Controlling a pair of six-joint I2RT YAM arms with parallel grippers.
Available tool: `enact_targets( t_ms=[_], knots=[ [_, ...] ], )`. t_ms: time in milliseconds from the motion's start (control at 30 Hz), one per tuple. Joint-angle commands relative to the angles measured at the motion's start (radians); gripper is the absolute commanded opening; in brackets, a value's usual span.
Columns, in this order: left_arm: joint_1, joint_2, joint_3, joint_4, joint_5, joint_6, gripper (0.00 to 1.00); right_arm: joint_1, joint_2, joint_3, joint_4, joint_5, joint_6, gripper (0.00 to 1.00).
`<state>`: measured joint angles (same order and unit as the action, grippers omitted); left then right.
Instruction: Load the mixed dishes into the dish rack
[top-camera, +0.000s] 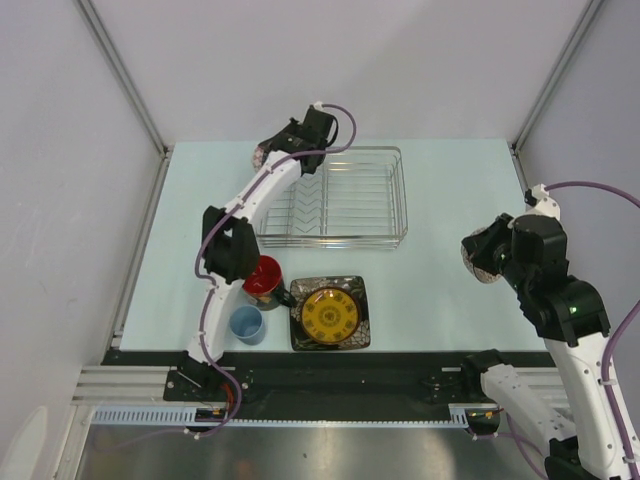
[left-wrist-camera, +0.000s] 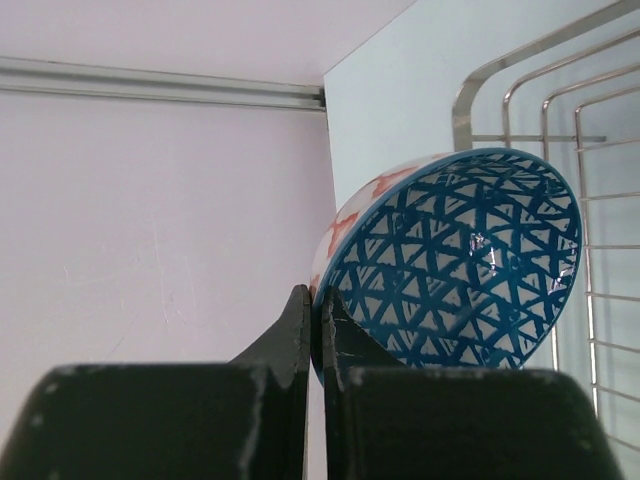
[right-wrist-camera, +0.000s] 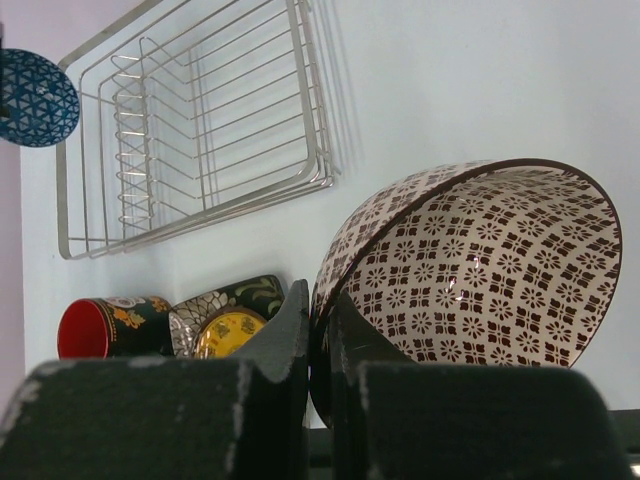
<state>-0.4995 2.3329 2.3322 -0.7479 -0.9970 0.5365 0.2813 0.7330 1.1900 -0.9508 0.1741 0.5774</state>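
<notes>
Dishes are split between the air and the desk, and none lies in the dish rack yet; the rack sits toward the far side of the desk, its wire floor bare. Toward the near edge, the dark square plate lies flat with the yellow round plate stacked on its middle; that pile probably has to be split before either plate can go in.

2 bowls are off the desk. The left gripper is clamped narrow on the rim of the blue bowl, 1 finger inside and 1 outside, so the bowl hangs on edge with its mouth turned sideways; it hovers by the rack's far left corner, which reads as lining up to lower it in. The right gripper pinches the brown-patterned bowl the same way, well to the right of the rack, out of the other arm's path.

The black mug sits just left of the square plate, red inside showing; the light-blue cup stands nearer the edge, mouth up.

Only the top view shows the cup and the whole layout, though it gives mere slivers of the bowls; the wrist views show each rim grip and the inner patterns; the right wrist view also catches the blue bowl beyond the rack.
</notes>
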Motion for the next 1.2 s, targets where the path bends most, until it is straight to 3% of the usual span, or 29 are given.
enact_targets(
  t_ms=[0, 333, 367, 467, 533, 567, 633, 667, 967, 1067, 1167],
  knots=[
    [-0.02, 0.057, 0.006, 0.085, -0.068, 0.051, 0.0, -0.004, -0.032, 0.01, 0.09, -0.012, 0.013, 0.0],
    [-0.039, 0.143, 0.01, 0.154, -0.089, 0.103, 0.01, -0.002, -0.035, 0.0, 0.087, -0.022, 0.021, 0.0],
    [-0.042, 0.146, 0.01, 0.147, -0.088, 0.1, 0.14, -0.004, -0.035, 0.0, 0.089, -0.024, 0.021, 0.0],
    [-0.048, 0.151, 0.018, 0.111, -0.062, 0.079, 0.36, -0.004, -0.032, -0.001, 0.09, -0.025, 0.021, 0.0],
    [-0.051, 0.134, 0.016, 0.096, -0.042, 0.069, 0.43, -0.004, -0.029, -0.001, 0.093, -0.03, 0.019, 0.0],
    [-0.051, 0.123, 0.016, 0.078, -0.035, 0.063, 0.55, -0.004, -0.021, -0.003, 0.095, -0.035, 0.019, 0.0],
    [-0.053, 0.077, 0.013, 0.058, -0.002, 0.051, 0.68, -0.004, -0.009, -0.004, 0.109, -0.057, 0.024, 0.0],
    [-0.053, 0.059, 0.009, 0.036, 0.011, 0.03, 0.99, -0.002, 0.003, -0.007, 0.116, -0.08, 0.027, 0.0],
    [-0.047, -0.264, -0.02, -0.134, 0.155, -0.096, 1.0, -0.002, 0.16, -0.036, 0.285, -0.299, 0.059, 0.0],
    [-0.024, -0.366, 0.033, -0.204, 0.213, -0.134, 1.0, 0.004, 0.281, -0.041, 0.427, -0.428, 0.076, 0.0],
    [0.035, -0.501, 0.053, -0.284, 0.343, -0.223, 1.0, 0.028, 0.466, -0.04, 0.695, -0.627, 0.151, 0.0]
  ],
)
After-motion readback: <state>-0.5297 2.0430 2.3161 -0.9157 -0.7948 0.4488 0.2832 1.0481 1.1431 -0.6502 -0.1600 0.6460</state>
